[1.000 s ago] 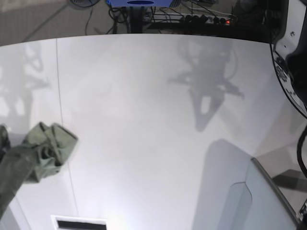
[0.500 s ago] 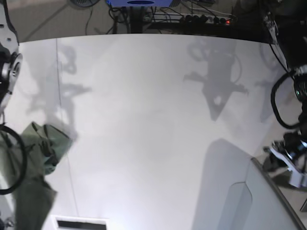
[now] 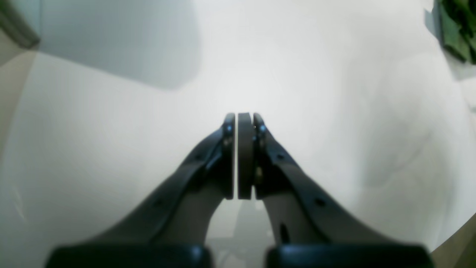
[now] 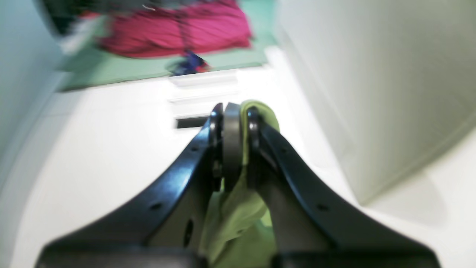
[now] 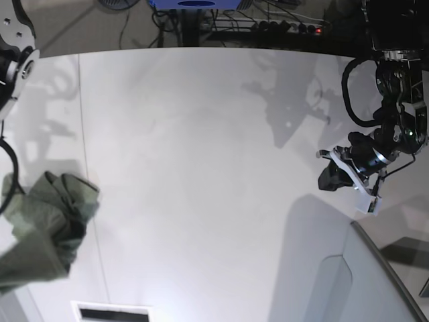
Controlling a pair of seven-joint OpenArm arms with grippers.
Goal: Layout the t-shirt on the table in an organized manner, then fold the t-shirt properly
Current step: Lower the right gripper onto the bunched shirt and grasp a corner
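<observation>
Since the earlier base pictures the left arm has been swinging down into plain view on that view's right side, its claw point(image 5: 330, 178) now hanging over the bench where before only shadows and a sliver of the arm were showing. The bunched garment has been shifting only a little along the bench's near-left edge.

One large, smooth white bench point(image 5: 201, 168) is filling most of the base view, with a single thin dark seam line point(image 5: 87, 168) running from far to near down its left part. One grey translucent panel point(image 5: 375, 282) is rising at the near-right corner.

One plain olive-green soft cotton t-shirt point(image 5: 50, 225) is lying crumpled at the bench's near-left edge. Its long axis is running diagonally, from the rounded bunch toward the bench's middle down to a stretched tail reaching the lower-left corner of the view. Which end is the collar cannot be told.

Two arms are showing in the base view, each carrying one claw. The left claw point(image 3: 240, 119) is hovering above bare white bench, its jaws pressed together with nothing between them, well apart from the shirt, of which only a green corner point(image 3: 457, 29) is showing at the far upper right of the left wrist view. The right claw point(image 4: 236, 108) is clamping a fold of the green fabric point(image 4: 238, 216), which is hanging down between its fingers; that picture is blurred.
</observation>
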